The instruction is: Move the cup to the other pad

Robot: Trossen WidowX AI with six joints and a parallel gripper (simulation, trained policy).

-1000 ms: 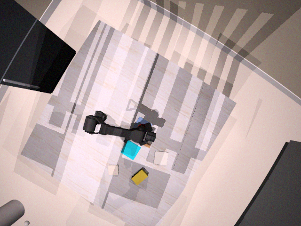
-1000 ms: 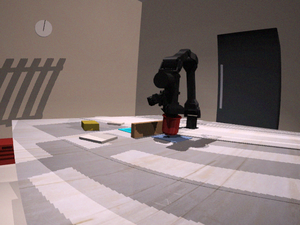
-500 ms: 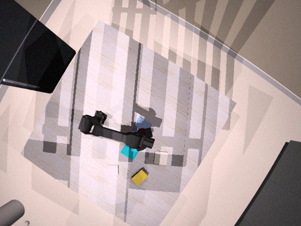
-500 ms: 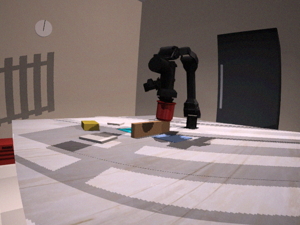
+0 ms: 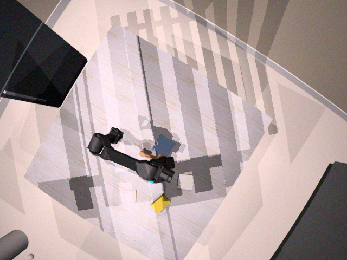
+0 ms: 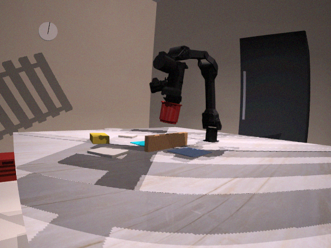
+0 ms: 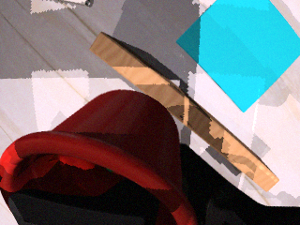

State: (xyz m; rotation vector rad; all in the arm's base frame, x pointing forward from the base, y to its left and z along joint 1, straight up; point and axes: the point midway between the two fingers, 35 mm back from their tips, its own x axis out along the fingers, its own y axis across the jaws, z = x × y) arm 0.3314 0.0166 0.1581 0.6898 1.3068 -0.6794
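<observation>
My gripper (image 6: 172, 100) is shut on the rim of the red cup (image 6: 169, 112) (image 7: 127, 112). It holds the cup in the air, higher than the wooden wall (image 5: 144, 154) (image 6: 165, 141) (image 7: 197, 117), with the cup a little tilted. In the top view the arm hides most of the cup. No marbles can be made out; the cup's inside is mostly dark or hidden. The blue pad (image 5: 166, 144) (image 6: 190, 152) lies on one side of the wall, with nothing on it. The cyan pad (image 5: 151, 182) (image 6: 137, 143) (image 7: 244, 52) lies on the other side, partly hidden in the top and exterior views.
The low wooden wall stands between the two pads. A yellow block (image 5: 159, 205) (image 6: 99, 138) lies beyond the cyan pad. A larger white tile (image 5: 185, 181) (image 6: 108, 152) and a smaller pale tile (image 5: 130, 195) (image 6: 128, 136) lie flat on the table.
</observation>
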